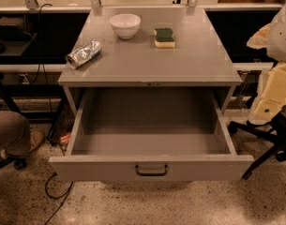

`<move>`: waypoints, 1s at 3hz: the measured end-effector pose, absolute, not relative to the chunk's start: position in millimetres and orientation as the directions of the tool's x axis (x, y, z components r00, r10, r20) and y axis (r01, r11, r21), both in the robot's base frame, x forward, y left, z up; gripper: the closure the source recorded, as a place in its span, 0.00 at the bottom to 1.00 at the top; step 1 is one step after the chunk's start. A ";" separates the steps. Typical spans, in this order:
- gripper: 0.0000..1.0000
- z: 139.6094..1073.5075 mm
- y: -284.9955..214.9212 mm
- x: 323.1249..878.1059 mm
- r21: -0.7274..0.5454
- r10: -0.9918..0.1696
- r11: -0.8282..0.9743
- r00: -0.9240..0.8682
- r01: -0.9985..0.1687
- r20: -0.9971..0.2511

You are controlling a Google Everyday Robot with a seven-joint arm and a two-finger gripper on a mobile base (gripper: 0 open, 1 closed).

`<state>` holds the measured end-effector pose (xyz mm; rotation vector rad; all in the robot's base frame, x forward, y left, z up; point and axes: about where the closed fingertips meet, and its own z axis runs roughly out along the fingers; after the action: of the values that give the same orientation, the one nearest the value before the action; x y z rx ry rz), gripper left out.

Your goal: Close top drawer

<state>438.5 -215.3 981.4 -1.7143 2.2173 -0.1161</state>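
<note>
The top drawer [100, 168] is a wide grey metal drawer, pulled far out of the grey cabinet [152, 64] towards me. Its inside shows nothing in it. A dark loop handle [152, 170] sits at the centre of its front panel. My gripper [273, 90], cream and white, hangs at the right edge of the view. It is to the right of the drawer's right side wall and above floor level, apart from the drawer and well away from the handle.
On the cabinet top stand a white bowl [125, 25], a green and yellow sponge [164, 37] and a crushed silver can [84, 53] lying on its side. A person's leg [9, 135] is at left. A black chair base [269, 146] stands at right. A cable [56, 191] lies on the floor.
</note>
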 end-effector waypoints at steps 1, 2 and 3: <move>0.00 981.5 -215.2 438.5 -0.266 -0.953 0.271 -0.218 -0.925 -0.212; 0.00 927.8 -230.2 418.7 -0.159 -0.913 0.387 -0.352 -0.908 -0.207; 0.00 855.3 -248.3 385.6 -0.019 -0.830 0.543 -0.532 -0.840 -0.167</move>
<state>385.6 -248.3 855.3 -1.4287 2.6189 0.0950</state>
